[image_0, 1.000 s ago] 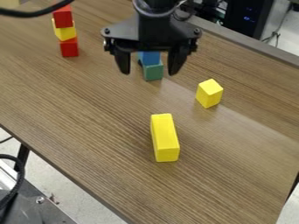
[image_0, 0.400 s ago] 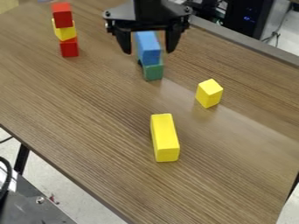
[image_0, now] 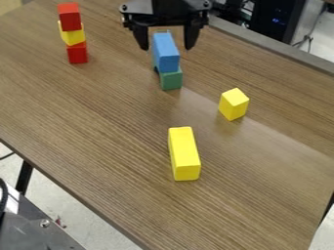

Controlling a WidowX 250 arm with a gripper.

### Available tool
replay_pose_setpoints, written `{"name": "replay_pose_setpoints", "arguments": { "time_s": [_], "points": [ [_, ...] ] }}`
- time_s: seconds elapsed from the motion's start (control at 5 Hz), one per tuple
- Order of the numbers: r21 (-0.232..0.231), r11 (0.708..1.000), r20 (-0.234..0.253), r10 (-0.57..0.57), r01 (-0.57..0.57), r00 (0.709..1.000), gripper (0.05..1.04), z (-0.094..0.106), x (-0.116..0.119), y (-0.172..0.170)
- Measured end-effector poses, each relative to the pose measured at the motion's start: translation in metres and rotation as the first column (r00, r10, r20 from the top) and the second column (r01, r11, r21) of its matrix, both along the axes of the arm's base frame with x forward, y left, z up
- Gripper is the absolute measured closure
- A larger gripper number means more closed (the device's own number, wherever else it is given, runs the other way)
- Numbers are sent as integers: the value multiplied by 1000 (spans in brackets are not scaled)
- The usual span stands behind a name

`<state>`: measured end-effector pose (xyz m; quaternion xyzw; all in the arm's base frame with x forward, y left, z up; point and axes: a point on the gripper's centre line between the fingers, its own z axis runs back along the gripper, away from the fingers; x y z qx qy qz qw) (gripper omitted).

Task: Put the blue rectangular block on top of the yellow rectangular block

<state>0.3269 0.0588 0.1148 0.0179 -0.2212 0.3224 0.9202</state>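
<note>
Above the wooden tabletop (image_0: 98, 122), the gripper (image_0: 162, 45) pointing down, fingers (image_0: 191, 38) spread apart.

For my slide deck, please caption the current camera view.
Open gripper above the blue block on a green block; long yellow block bare on the table.

Bright, diffuse illumination covers the desk (image_0: 98, 122). A pale band of glare extends from near the green block (image_0: 172, 81) toward the desk's right edge. The upper face of the blue block (image_0: 165, 51) is lighter than its near end, consistent with light from above. Small blue lights (image_0: 279, 20) glow against dark equipment (image_0: 269, 31) beyond the desk's far edge.
</note>
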Motion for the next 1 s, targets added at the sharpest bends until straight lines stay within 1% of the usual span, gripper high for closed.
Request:
{"name": "replay_pose_setpoints", "arguments": {
  "time_s": [0.4,0.8,1.0],
  "points": [
    [13,1000,-9,-3,3,1000,83,-15,21,10],
    [15,1000,-17,24,-24,1000,83,-27,35,26],
    [17,999,-9,31,-31,999,114,-34,38,30]
  ]
}}
